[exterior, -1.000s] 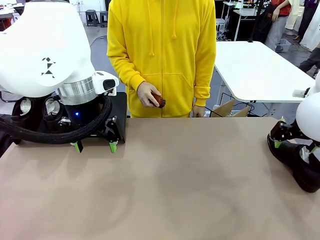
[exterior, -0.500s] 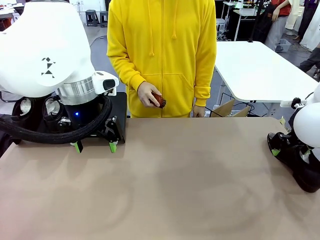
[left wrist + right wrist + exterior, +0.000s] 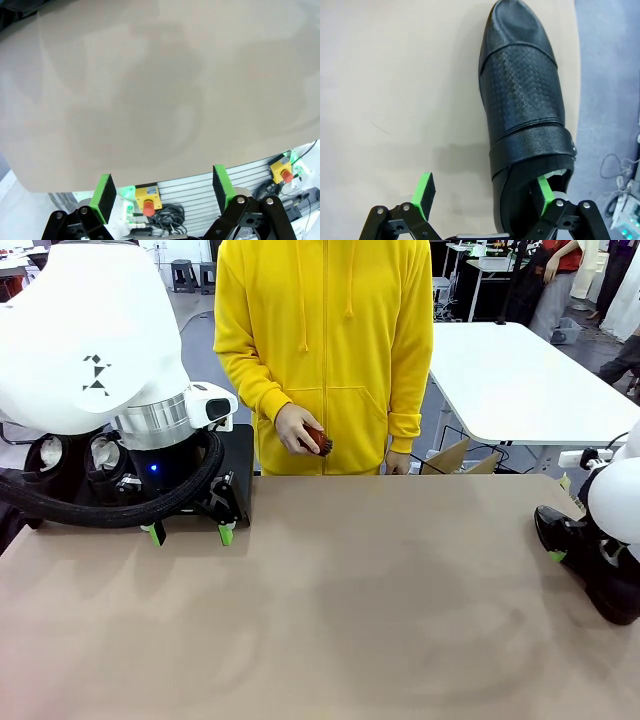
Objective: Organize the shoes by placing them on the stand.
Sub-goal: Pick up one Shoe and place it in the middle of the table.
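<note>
Right gripper (image 3: 482, 200) wide open, low over shoe (image 3: 525, 115) at table's (image 3: 330, 620) right edge; one finger above heel hole. Best: squeeze heel wall tight, lift straight. Left gripper (image 3: 187, 533) wide open, empty, by stand (image 3: 238, 455).

Glossy perforated leather shoe (image 3: 522, 95), matt tabletop (image 3: 395, 100)

Grey floor (image 3: 190, 310) — white table (image 3: 510, 380) behind, stools (image 3: 192, 275) far back.
</note>
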`<state>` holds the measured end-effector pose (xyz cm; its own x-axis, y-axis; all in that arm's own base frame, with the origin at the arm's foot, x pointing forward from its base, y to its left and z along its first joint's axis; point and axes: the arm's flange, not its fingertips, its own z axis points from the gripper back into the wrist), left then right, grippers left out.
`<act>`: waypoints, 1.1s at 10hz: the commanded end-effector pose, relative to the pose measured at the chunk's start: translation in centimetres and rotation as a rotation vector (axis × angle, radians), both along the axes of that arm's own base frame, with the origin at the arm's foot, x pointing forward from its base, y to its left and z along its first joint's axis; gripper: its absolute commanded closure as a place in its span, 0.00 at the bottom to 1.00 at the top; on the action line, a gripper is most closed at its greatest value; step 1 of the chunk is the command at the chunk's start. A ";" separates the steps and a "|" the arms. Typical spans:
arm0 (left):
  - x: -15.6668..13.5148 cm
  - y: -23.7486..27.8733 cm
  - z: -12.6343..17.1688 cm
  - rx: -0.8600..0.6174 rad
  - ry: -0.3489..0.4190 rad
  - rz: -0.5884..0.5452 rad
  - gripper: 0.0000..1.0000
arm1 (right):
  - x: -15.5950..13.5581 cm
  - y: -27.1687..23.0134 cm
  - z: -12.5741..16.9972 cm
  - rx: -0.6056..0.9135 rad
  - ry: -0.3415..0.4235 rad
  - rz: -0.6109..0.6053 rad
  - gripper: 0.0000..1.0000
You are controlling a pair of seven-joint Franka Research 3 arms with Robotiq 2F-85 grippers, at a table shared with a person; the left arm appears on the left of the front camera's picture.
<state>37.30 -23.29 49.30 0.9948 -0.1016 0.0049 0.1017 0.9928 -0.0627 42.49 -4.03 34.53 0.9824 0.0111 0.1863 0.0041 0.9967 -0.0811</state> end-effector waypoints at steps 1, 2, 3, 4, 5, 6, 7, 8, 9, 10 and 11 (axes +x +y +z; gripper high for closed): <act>-0.1 0.3 0.1 -0.003 -0.002 -0.005 0.00 | -2.9 -0.4 -2.6 0.013 0.038 0.046 0.00; -0.1 0.3 0.1 -0.003 -0.002 -0.005 0.00 | -3.0 -0.5 -3.0 0.029 0.039 0.048 0.00; -0.1 0.3 0.1 -0.003 -0.002 -0.005 0.00 | -3.0 -0.6 -3.2 0.030 0.048 0.073 0.00; -0.1 0.3 0.1 -0.003 -0.002 -0.005 0.00 | -3.1 -0.7 -3.2 0.036 0.042 0.080 0.00; -0.1 0.3 0.1 -0.003 -0.002 -0.005 0.00 | -3.2 -0.8 -3.2 0.037 0.035 0.081 0.16; -0.1 0.3 0.1 -0.003 -0.002 -0.005 0.00 | -3.2 -0.9 -3.2 0.032 0.037 0.081 0.36; -0.1 0.3 0.1 -0.003 -0.002 -0.005 0.00 | -3.2 -1.0 -3.2 0.028 0.039 0.078 0.55; -0.1 0.3 0.1 -0.003 -0.002 -0.005 0.00 | -3.3 -1.1 -3.3 0.023 0.041 0.083 0.75; -0.1 0.3 0.1 -0.003 -0.002 -0.005 0.00 | -3.3 -1.1 -3.3 0.020 0.041 0.087 0.95; -0.1 0.3 0.1 -0.003 -0.002 -0.005 0.00 | -3.3 -1.2 -3.2 0.013 0.039 0.091 1.00; -0.1 0.3 0.1 -0.003 -0.002 -0.005 0.00 | -3.3 -1.3 -3.2 0.010 0.034 0.101 1.00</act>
